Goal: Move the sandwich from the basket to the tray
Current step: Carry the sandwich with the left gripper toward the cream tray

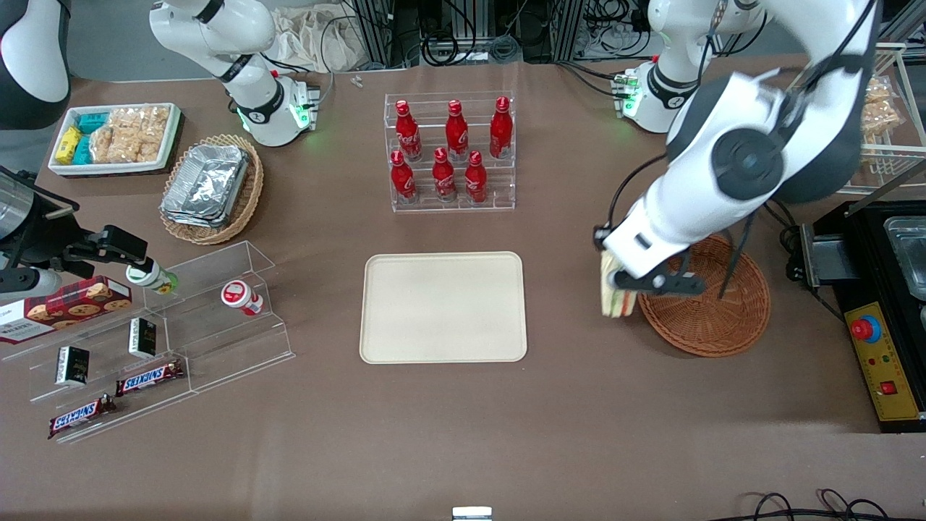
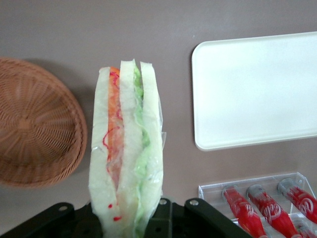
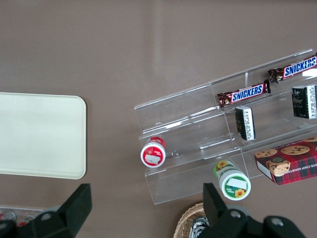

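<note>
My left gripper [image 1: 623,284] is shut on the sandwich [image 1: 616,295], a wrapped white-bread wedge with green and orange-red layers. It hangs in the air just past the rim of the round reddish-brown basket [image 1: 712,307], on the side that faces the tray. In the left wrist view the sandwich [image 2: 126,148] stands on edge out of the gripper [image 2: 130,224], whose black fingers [image 2: 168,218] press its base. There the basket [image 2: 34,124] holds nothing that I can see. The cream tray [image 1: 443,307] lies bare at mid-table, a gap of brown table away from the sandwich; the tray [image 2: 257,89] also shows in the wrist view.
A clear rack of red cola bottles [image 1: 452,152] stands farther from the front camera than the tray. Toward the parked arm's end are an acrylic shelf of snacks [image 1: 159,340], a tan basket of foil trays [image 1: 210,188] and a white snack tray [image 1: 116,137]. A black control box [image 1: 879,354] sits beside the basket.
</note>
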Tool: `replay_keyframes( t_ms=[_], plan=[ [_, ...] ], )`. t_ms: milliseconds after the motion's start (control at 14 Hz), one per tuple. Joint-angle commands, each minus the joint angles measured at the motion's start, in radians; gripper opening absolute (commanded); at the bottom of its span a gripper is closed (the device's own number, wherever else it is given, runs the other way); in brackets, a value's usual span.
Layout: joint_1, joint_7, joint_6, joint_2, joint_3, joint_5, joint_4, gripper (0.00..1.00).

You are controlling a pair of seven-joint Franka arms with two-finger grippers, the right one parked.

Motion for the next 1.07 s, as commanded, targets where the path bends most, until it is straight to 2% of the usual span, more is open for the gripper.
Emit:
replay_keyframes(
  t_ms=[0,214,500,571,786,929,1000],
  plan=[
    [-0.125,-0.146,0.072,0.16,-0.009,0.127,0.07,0.07],
    [-0.224,-0.316,0.217,0.281,-0.008,0.247,0.08,0.07],
    [-0.273,-0.402,0.363,0.389,-0.006,0.307,0.077,0.08],
    [-0.281,-0.429,0.37,0.407,-0.006,0.319,0.076,0.11],
    [-0.296,-0.457,0.371,0.433,-0.006,0.357,0.077,0.11],
    [-0.296,-0.462,0.379,0.439,-0.006,0.357,0.077,0.11],
    [-0.296,-0.474,0.397,0.443,-0.006,0.357,0.074,0.15]
  ],
)
